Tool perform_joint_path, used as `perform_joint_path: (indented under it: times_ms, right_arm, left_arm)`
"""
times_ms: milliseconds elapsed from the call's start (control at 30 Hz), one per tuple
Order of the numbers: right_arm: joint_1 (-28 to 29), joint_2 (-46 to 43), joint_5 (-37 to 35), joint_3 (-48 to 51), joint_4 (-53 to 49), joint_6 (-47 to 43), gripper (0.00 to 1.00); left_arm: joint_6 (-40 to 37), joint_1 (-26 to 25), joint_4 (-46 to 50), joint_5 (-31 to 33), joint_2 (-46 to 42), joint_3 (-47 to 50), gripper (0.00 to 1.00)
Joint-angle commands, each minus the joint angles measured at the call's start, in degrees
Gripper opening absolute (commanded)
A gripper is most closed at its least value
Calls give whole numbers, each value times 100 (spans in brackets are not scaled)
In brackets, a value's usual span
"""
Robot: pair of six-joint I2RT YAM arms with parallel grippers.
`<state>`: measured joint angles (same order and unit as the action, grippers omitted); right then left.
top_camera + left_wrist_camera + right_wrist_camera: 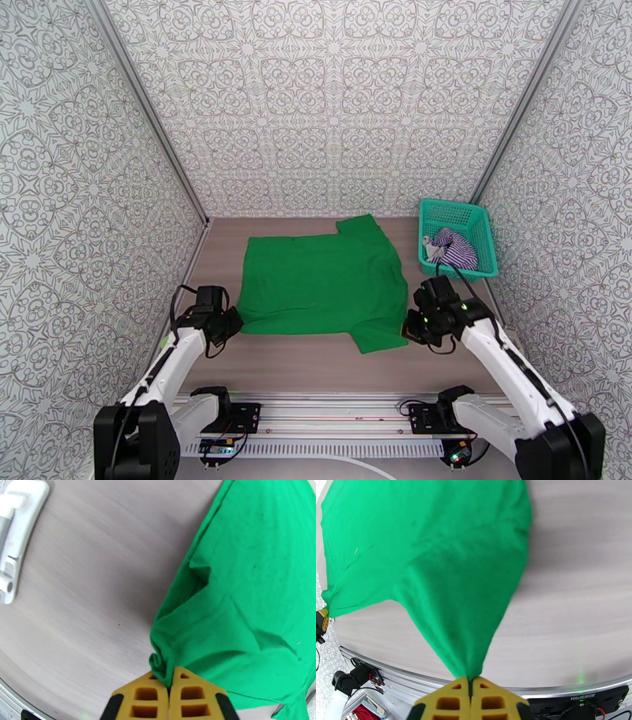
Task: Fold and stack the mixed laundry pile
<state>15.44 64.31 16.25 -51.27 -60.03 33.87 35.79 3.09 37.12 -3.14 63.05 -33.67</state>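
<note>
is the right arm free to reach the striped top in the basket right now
Probably not yet: the right hand is shut on the green T-shirt. The basket sits just beyond it, open on top, so once it lets go the striped top looks reachable.

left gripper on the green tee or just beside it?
Touching. The left wrist view shows the left gripper shut on a bunched corner of the green T-shirt, with the cloth pinched between its closed jaws.

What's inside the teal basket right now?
The purple-and-white striped top lies bunched inside the teal basket, white trim showing. Whatever sits beneath it is covered, so can't tell.
</note>
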Motion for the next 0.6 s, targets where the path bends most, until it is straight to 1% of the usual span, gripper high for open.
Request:
perform_joint_path:
  times_ms: [0, 200, 567]
  right_arm:
    - [28, 406, -334, -660, 309, -280, 0]
    - [-114, 1407, -404, -1667, 491, -680, 0]
    - [-436, 2664, -278, -3016, 716, -996, 0]
  left_arm:
    - [-127, -29, -226, 141, 284, -416, 0]
    - [-435, 12, -177, 147, 1128, -1173, 0]
    - [-547, 91, -121, 44, 1658, -1815, 0]
